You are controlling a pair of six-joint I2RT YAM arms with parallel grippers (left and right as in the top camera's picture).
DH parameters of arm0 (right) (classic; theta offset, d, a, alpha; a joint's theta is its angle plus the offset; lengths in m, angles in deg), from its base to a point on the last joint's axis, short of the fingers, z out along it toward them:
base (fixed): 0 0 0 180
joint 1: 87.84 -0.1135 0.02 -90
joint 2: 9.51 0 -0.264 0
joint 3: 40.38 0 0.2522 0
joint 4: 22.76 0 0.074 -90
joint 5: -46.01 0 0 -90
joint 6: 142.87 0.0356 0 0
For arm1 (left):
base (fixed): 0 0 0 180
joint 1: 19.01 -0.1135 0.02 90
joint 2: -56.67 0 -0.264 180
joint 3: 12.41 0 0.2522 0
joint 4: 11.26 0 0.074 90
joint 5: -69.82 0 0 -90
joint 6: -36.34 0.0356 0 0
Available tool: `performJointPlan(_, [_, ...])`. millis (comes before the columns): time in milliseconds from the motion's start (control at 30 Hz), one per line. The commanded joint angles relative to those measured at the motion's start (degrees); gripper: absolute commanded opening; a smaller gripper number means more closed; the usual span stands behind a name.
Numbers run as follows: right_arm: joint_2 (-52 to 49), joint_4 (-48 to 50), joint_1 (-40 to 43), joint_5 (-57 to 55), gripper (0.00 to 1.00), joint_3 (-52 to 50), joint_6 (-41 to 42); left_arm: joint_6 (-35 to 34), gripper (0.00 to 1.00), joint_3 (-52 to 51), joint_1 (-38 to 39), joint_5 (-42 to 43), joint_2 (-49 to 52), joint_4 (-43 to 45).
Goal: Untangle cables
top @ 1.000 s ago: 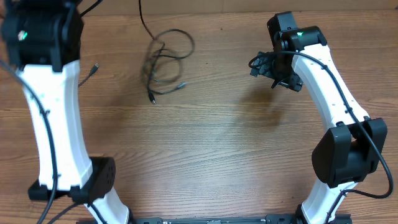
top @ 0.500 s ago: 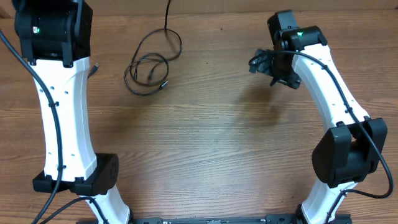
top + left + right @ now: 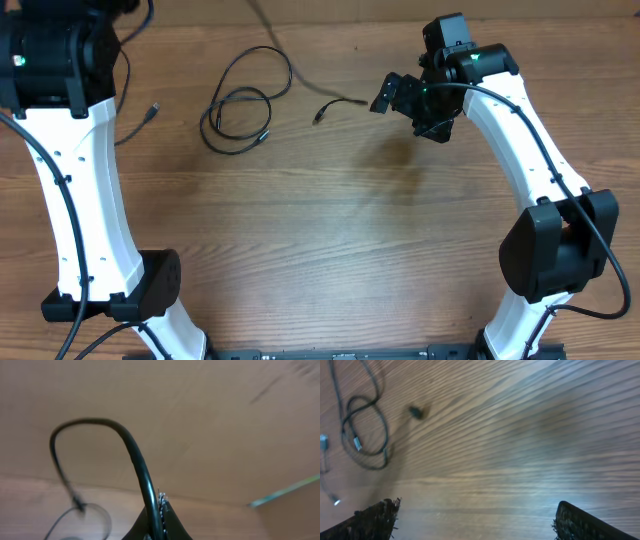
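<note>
A coil of thin black cables (image 3: 240, 105) lies on the wooden table at the back left. One loose plug end (image 3: 320, 117) shows between the coil and my right gripper (image 3: 408, 108). Another small plug (image 3: 152, 110) sits beside the left arm. My left gripper (image 3: 157, 522) is shut on a black cable (image 3: 135, 455) that arcs up from the jaws and hangs down to the right of the coil (image 3: 85, 520). In the overhead view this gripper is out of frame. My right gripper (image 3: 477, 525) stands wide open above bare wood, with the coil (image 3: 365, 435) far to its left.
The white left arm (image 3: 85, 200) runs down the table's left side and the right arm (image 3: 530, 160) down the right. The wooden tabletop (image 3: 320, 240) lies between them. Thicker black arm cables hang along both arms.
The left arm shifted left while holding its cable. The strand rising from the coil is gone and a plug end now shows right of the coil. The right gripper moved left toward it.
</note>
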Motion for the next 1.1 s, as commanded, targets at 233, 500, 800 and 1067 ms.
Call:
performJointPlan(233, [0.39,-0.90,-4.04,18.23,1.00,-0.02,-37.03,-1.25,0.04,-0.39,0.52,-3.93,1.99,-1.73])
performJointPlan(500, [-3.23,9.31,-9.16,18.03,1.00,-4.09,3.61,-2.16,0.04,-0.42,0.52,-5.07,1.99,-13.38])
performJointPlan(800, [-6.36,18.53,-14.19,18.08,1.00,-7.67,13.79,-21.70,0.04,1.31,0.52,17.22,1.53,-3.45])
performJointPlan(1067, [-6.38,16.98,-10.82,18.25,1.00,-7.69,25.20,-31.26,0.04,2.16,0.52,20.33,0.24,0.04])
